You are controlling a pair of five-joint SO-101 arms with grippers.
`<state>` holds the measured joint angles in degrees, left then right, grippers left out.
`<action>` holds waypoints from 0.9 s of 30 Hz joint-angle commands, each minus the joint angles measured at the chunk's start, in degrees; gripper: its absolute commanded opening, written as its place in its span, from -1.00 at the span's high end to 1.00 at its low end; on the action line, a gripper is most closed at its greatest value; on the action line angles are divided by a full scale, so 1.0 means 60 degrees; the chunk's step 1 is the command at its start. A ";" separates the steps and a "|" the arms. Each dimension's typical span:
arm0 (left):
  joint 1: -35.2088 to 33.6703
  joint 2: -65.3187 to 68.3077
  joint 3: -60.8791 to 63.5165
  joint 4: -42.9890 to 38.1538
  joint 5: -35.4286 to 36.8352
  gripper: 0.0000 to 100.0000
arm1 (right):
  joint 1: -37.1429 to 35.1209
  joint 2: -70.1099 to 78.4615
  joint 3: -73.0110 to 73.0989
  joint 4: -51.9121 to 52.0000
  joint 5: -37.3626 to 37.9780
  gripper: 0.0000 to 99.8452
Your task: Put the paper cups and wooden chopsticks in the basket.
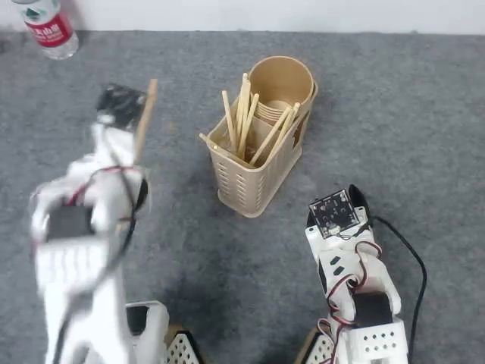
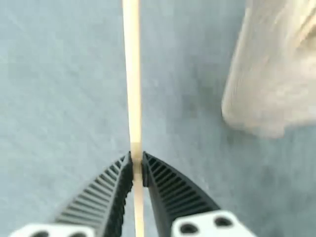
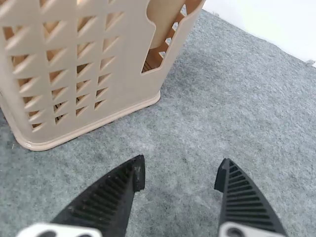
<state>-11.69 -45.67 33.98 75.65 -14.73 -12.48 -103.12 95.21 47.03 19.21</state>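
A beige slatted basket stands mid-table on the grey mat, holding several wooden chopsticks and stacked paper cups. To its left, my left gripper hangs above the mat, shut on one wooden chopstick. In the left wrist view the chopstick runs straight out from between the closed black fingers, and the basket appears as a pale blur off to one side. My right gripper stands open over the mat just to the right of the basket, with nothing between its fingers.
A plastic water bottle with a red label lies at the far left corner near the white wall. Grey felt covers the table. A black cable trails beside the right arm.
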 commanded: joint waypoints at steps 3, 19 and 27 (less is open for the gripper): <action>-0.0073 -0.3502 -0.0725 0.0088 0.0147 0.98 | 0.0037 -0.0095 0.0176 0.0051 0.0117 0.53; 0.0527 -0.8850 0.3919 -0.5333 0.3853 0.98 | 0.0037 -0.0095 0.0176 0.0051 0.0117 0.53; 0.3106 -0.6095 0.3773 -0.8103 0.3912 0.98 | 0.0037 -0.0095 0.0176 0.0051 0.0117 0.53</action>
<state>0.88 -91.21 57.98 34.68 8.04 -12.48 -103.12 95.21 47.03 19.21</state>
